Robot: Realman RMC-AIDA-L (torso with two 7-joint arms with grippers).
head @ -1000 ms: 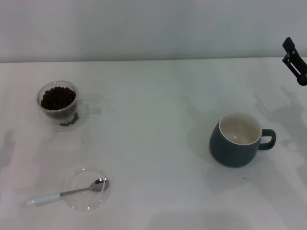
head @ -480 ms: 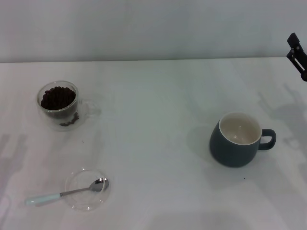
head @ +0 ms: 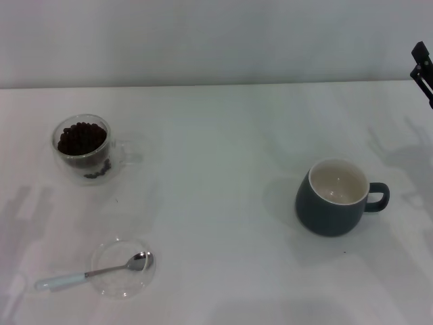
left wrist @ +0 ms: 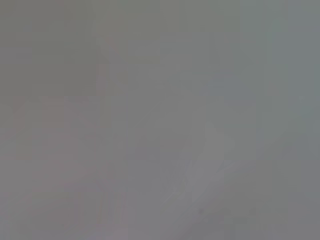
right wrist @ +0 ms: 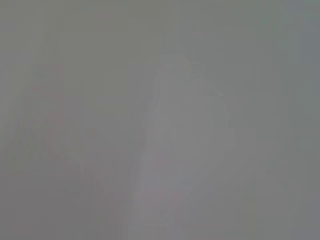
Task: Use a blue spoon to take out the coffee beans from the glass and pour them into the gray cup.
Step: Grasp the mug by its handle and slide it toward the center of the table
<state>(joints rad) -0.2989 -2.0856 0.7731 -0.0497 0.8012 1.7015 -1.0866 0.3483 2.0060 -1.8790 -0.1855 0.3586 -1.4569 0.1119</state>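
Nothing on this white table [head: 216,135] carries a brand, label or any readable writing. The glass [head: 82,147] stands at the far left of my head view, a small rounded cup of thick clear walls. The coffee beans [head: 82,137] fill its upper part as a dark, nearly black, knobbly heap, and a few more show low down through the wall. Well nearer to me on the same side lies a shallow clear glass dish [head: 124,267], round and flat. The blue spoon [head: 93,273] lies across the dish: its shiny metal bowl rests inside, while the thin silver neck crosses the rim and the pale blue, matte handle reaches out leftward onto the tabletop. The gray cup [head: 333,197] stands upright well apart on the right, a squat rounded ceramic mug, dark blue-gray and smooth outside, cream-white inside, with its loop handle turned to the right. I can see no beans in it.

My right gripper [head: 423,68] shows only as a dark angular piece at the upper right edge, above the back of the table and far from the cup. Its fingers stand open. My left gripper shows only by its shadow on the table at the left edge of my head view, and its fingers are part open. Both wrist views show only a featureless gray blur.
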